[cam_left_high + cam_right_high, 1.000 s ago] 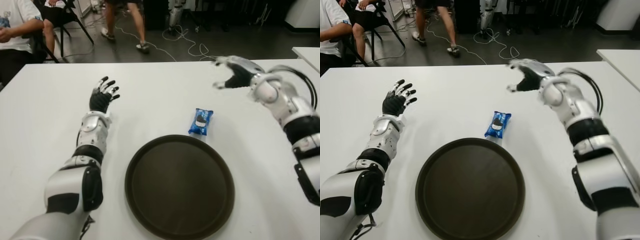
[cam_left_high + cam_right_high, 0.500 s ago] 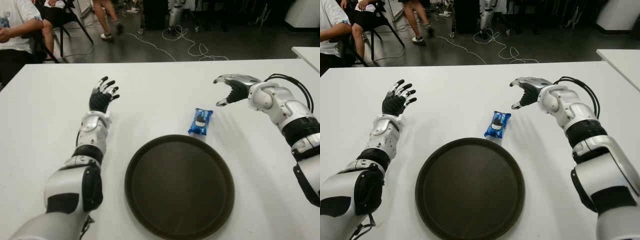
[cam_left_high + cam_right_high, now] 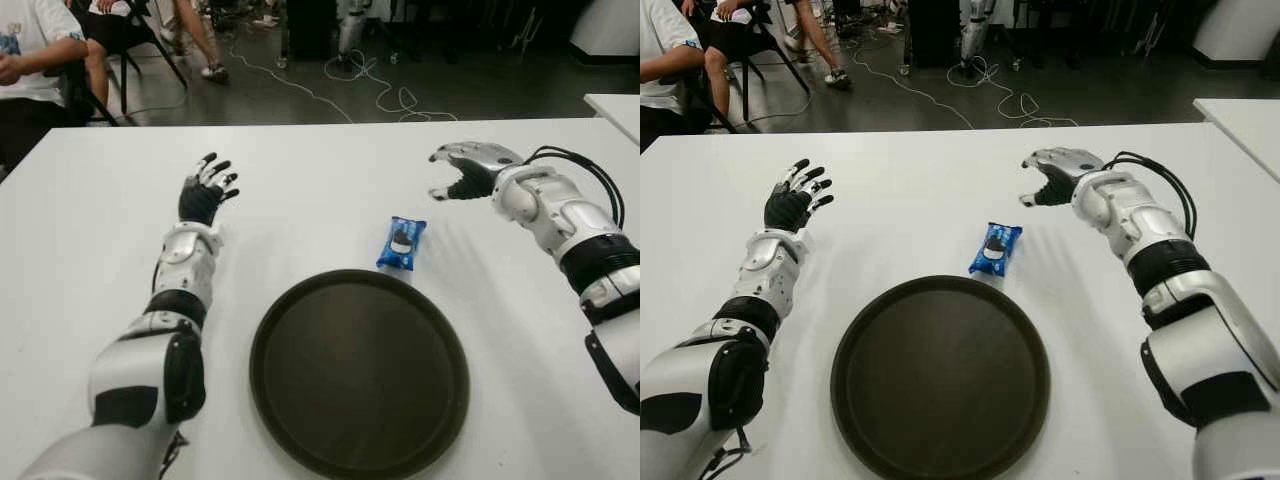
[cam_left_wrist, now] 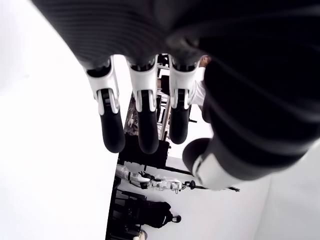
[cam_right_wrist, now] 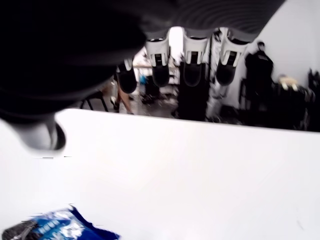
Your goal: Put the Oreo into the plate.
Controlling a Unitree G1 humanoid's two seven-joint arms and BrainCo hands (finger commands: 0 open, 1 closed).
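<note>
Left eye view: empty right hand (image 3: 462, 172) above Oreo (image 3: 401, 243).

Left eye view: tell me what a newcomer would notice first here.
The big dark round plate near the front edge of the white table draws the eye first, empty. Just beyond its far rim lies the blue Oreo packet, flat on the table. The right hand hovers open past the packet and to its right, holding nothing, while the left hand shows with fingers spread on the plate's far left.
</note>
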